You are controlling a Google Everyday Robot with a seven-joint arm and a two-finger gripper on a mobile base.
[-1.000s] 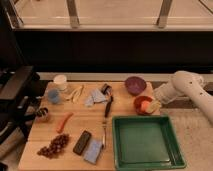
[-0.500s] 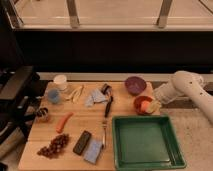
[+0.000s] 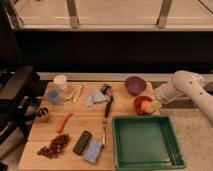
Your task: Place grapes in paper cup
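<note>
The dark red-purple grapes [image 3: 54, 145] lie at the front left of the wooden table, just below the orange carrot [image 3: 64, 122]. The white paper cup [image 3: 60, 81] stands upright at the back left, behind the blue cup [image 3: 54, 96]. My gripper [image 3: 151, 105] is at the right side of the table, at the red bowl [image 3: 142, 104], on the end of the white arm [image 3: 186, 87]. It is far from both the grapes and the paper cup.
A green tray [image 3: 143, 142] fills the front right. A purple bowl [image 3: 135, 84] sits at the back. A small dark jar [image 3: 43, 114], banana peel [image 3: 76, 93], crumpled cloth [image 3: 95, 97], black tool [image 3: 108, 104], fork [image 3: 104, 135], dark phone [image 3: 82, 142] and blue packet [image 3: 93, 150] lie mid-table.
</note>
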